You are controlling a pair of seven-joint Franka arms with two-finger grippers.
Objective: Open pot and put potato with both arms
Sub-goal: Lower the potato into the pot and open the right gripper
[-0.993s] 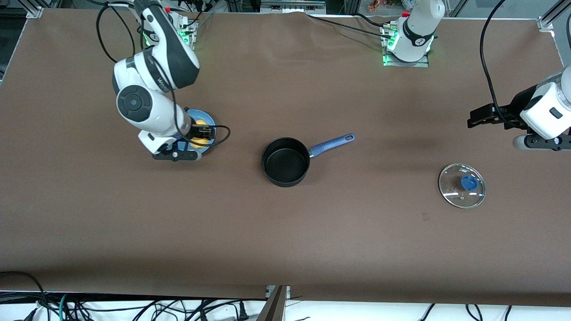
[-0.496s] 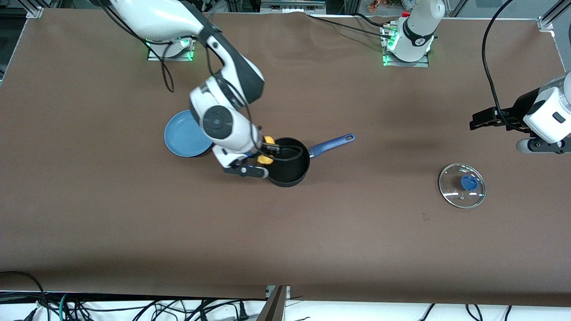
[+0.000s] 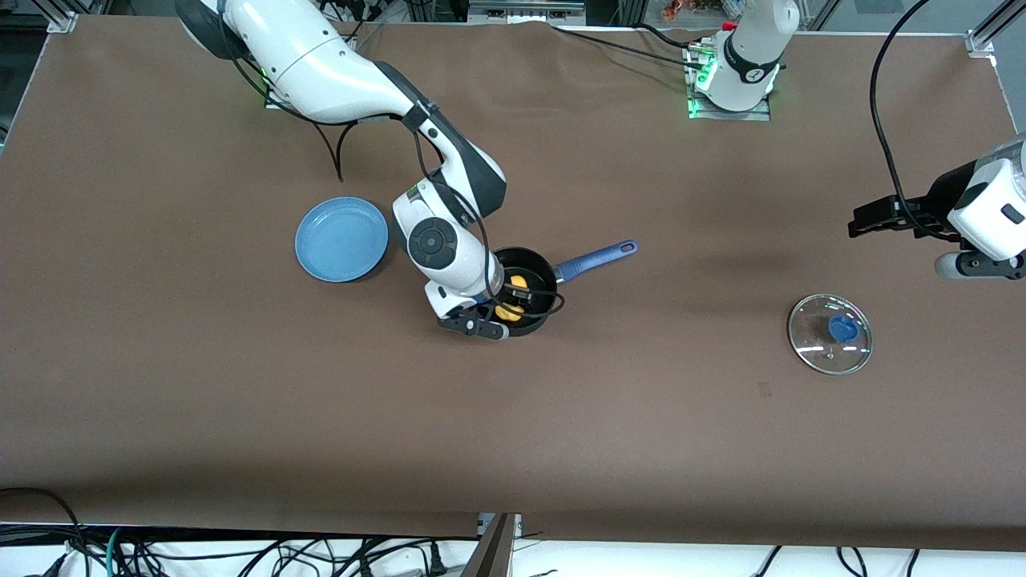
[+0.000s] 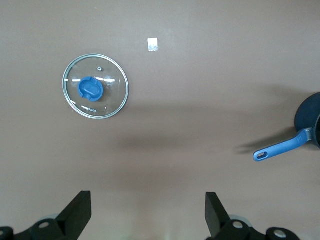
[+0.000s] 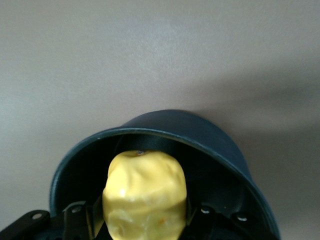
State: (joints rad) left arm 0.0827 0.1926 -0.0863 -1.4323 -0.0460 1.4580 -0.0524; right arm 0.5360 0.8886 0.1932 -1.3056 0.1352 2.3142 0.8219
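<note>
Lowering the potato (image 3: 513,297) squarely inside the pot (image 3: 535,267) suits the clamped right gripper (image 3: 513,302) before releasing; left gripper (image 3: 867,218), spread empty, waits.

- Right gripper (image 3: 513,298) holds the small lumpy yellow potato (image 5: 145,195) over the black blue-handled saucepan (image 3: 535,276).
- Flat blue plate (image 3: 341,239) lies beside it.
- Round glass lid (image 3: 830,333) lies near the left gripper (image 4: 147,215).

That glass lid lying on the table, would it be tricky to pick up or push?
Probably somewhat. The glass lid lies flat with its blue knob up, so the knob looks like the only easy hold; the smooth rim would likely slip. Pushed, it would probably slide across the table rather than roll. Being glass, it may crack if dropped.
</note>
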